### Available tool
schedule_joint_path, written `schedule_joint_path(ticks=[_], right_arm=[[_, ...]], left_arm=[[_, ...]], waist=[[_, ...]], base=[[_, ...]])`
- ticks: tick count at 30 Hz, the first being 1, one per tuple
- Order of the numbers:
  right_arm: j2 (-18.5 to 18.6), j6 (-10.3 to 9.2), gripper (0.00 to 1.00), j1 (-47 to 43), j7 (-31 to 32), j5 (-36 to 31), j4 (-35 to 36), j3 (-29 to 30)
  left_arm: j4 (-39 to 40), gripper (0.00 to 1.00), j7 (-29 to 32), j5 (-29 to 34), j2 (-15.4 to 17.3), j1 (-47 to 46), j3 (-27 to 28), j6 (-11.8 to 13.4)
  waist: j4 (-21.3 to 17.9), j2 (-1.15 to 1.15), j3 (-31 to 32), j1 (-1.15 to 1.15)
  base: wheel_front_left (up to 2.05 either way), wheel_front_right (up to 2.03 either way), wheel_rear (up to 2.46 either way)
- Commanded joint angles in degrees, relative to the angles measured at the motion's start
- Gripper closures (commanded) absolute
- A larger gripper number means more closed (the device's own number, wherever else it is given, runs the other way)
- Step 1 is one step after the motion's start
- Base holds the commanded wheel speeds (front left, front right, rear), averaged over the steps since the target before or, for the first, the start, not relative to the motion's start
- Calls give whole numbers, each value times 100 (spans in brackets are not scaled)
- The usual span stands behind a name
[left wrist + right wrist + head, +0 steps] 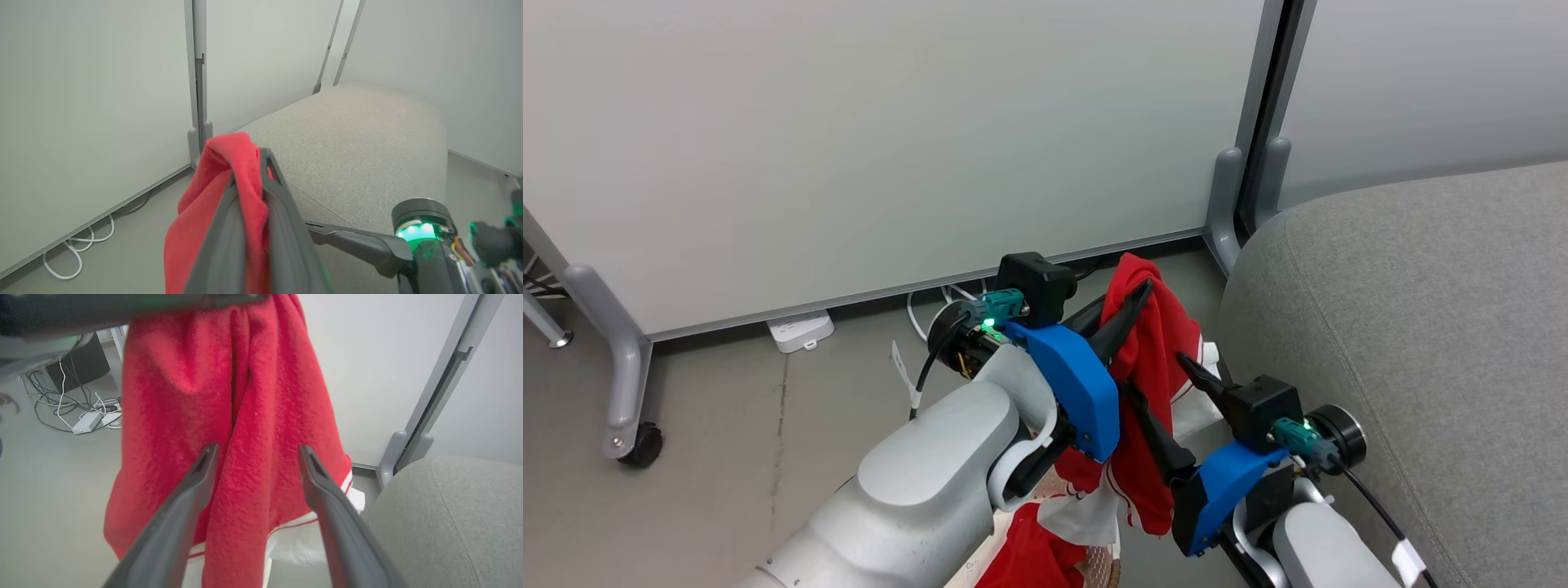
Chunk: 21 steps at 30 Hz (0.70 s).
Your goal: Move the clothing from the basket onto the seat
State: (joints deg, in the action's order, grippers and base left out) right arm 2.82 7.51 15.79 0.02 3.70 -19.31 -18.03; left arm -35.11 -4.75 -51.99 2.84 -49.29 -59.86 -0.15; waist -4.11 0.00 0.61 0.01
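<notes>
Obs: striped red garment [1156, 343] is up in the air, draped over and hanging from the left gripper [1143, 290] near the middle of the head view. The seat [1405, 327] lies at its 3 o'clock, apart from it. The white hem with its red stripe shows low in the right wrist view.

Left fingers: pressed together, pinching a fold of the garment near their tips, with cloth spilling over both sides.

Right gripper [257, 448]: fingers spread wide, holding nothing, at about 5 o'clock of the left fingertips in the head view. They point at the hanging cloth, just in front of it; contact cannot be confirmed.

Containers: a sliver of the basket [1101, 565] shows at 6 o'clock on the head view's bottom edge, perforated wall only. The plain red garment [1033, 559] is bunched in it. Whether the lifted garment's white tail clears the rim is hidden by the left forearm.

Step (judged): transfer of the first garment, lifted out but not yet over the cushion.

Next (judged): close the right fingers on the hanging cloth, then part the left fingers. Lift high enough that the tail does not snag on the basket or trail down the seat's rounded edge. The second garment comes after
</notes>
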Motion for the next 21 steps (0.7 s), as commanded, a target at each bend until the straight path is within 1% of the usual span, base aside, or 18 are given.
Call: schedule_joint_path(ticks=[1,7,12,13,14,15,21], right_arm=[[14,-4,0,181,9,97,-163,-68],[14,-4,0,793,-51,188,-947,-320],[13,-4,0,1180,-100,398,-1491,-535],[14,-4,30,1235,-101,431,-1588,-564],[13,-4,57,1298,-127,458,-1668,-595],[13,-4,100,1356,-157,492,-1733,-618],[13,-4,100,1517,-329,602,-2026,-721]], left_arm=[[6,100,-54,-44,11,-98,-53,24],[31,100,-112,-186,12,-179,-191,53],[76,100,-148,-310,10,-233,-310,71],[80,100,-159,-345,12,-241,-335,62],[84,100,-165,-365,10,-250,-361,59],[89,100,-175,-386,7,-257,-389,64],[40,100,-239,-493,10,-306,-480,101]], waist=[[14,0,-3,-1],[36,0,-16,-1],[71,0,-18,-1],[77,0,-18,-1],[82,0,-17,-1],[88,0,-18,-1],[86,0,-6,-1]], base=[[0,0,0],[0,0,0],[0,0,0],[0,0,0],[0,0,0],[0,0,0],[0,0,0]])
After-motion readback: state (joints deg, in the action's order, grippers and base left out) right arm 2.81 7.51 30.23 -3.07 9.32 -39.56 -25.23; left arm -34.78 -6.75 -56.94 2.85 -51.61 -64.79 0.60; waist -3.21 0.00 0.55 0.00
